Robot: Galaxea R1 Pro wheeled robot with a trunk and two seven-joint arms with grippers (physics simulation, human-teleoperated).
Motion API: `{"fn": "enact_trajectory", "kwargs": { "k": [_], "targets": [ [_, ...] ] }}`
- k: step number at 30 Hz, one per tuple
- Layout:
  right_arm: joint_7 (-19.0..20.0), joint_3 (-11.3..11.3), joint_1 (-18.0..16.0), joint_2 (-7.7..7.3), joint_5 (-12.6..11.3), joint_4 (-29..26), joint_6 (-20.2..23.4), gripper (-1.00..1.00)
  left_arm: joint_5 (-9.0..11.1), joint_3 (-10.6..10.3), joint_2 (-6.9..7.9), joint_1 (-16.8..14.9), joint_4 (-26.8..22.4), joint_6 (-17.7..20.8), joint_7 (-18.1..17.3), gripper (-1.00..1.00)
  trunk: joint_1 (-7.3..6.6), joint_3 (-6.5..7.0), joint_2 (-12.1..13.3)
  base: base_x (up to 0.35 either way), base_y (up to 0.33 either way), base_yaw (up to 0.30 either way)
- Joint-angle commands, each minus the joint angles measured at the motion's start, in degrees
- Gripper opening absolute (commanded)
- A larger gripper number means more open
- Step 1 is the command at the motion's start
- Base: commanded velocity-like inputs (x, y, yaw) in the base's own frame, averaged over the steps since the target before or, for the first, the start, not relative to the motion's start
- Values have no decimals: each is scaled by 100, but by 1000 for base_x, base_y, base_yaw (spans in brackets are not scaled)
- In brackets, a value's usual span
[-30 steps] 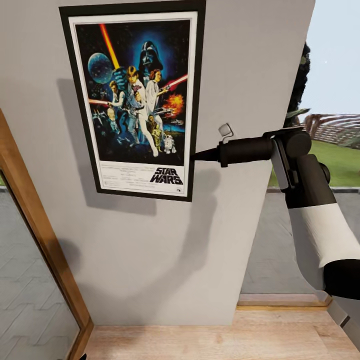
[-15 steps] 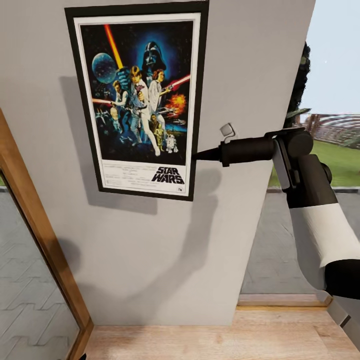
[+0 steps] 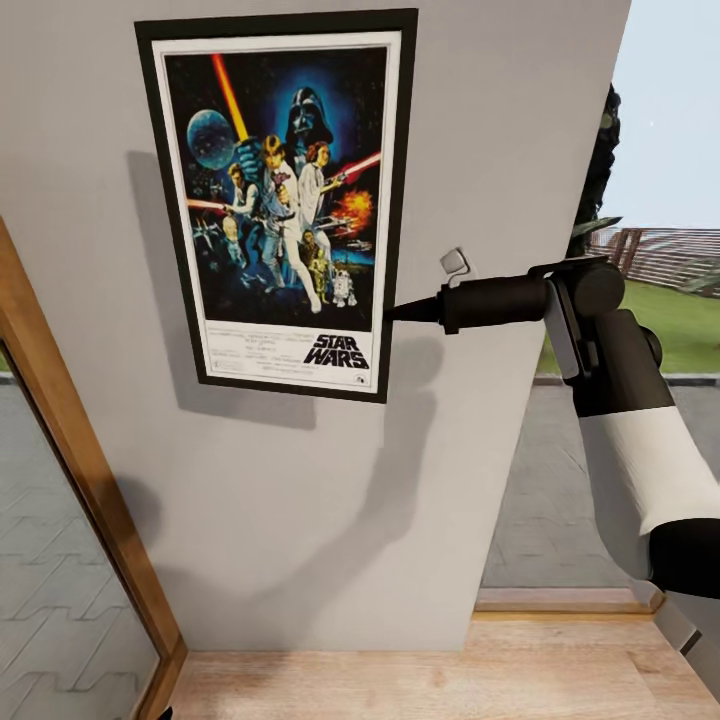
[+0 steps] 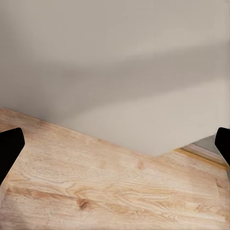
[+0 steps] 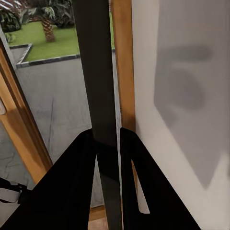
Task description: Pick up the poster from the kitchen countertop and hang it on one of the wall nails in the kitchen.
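The poster (image 3: 283,200) is seen held clear of the grey wall (image 3: 330,520) in the head view, at about 11 o'clock from the middle of the picture, slightly tilted, with its shadow cast on the wall beside and below it. Its right edge, low down, is pinched by the right gripper (image 3: 392,312), which reaches in from 3 o'clock on the black and white arm (image 3: 630,420).

In the right wrist view the black frame edge of the poster (image 5: 98,96) is seen running between the two fingers (image 5: 67,182), which are closed narrowly on it; the wall (image 5: 187,96) lies just beside.

In the left wrist view the fingertips of the left gripper (image 4: 115,143) are seen far apart at the two sides, held wide with nothing between them, over the wooden floor (image 4: 96,191) near the wall (image 4: 115,57).

A wooden door frame (image 3: 70,470) is seen at 8 o'clock.
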Motion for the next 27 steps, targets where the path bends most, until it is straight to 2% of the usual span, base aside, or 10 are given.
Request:
{"fn": "enact_trajectory", "kwargs": {
  "k": [1,9,27],
  "targets": [
    [-14,10,-6,-6,-52,1,67,-100,-26,27,0,-5,7,-28,-16,100,4,-11,-11,0,0,0],
    [-14,12,-6,-6,-52,1,67,-100,-25,26,0,-5,7,-28,-16,100,4,-11,-11,13,0,0],
    [-14,10,-6,-6,-52,1,67,-100,-25,26,1,-5,7,-28,-16,100,4,-11,-11,109,0,0]
  ]
}}
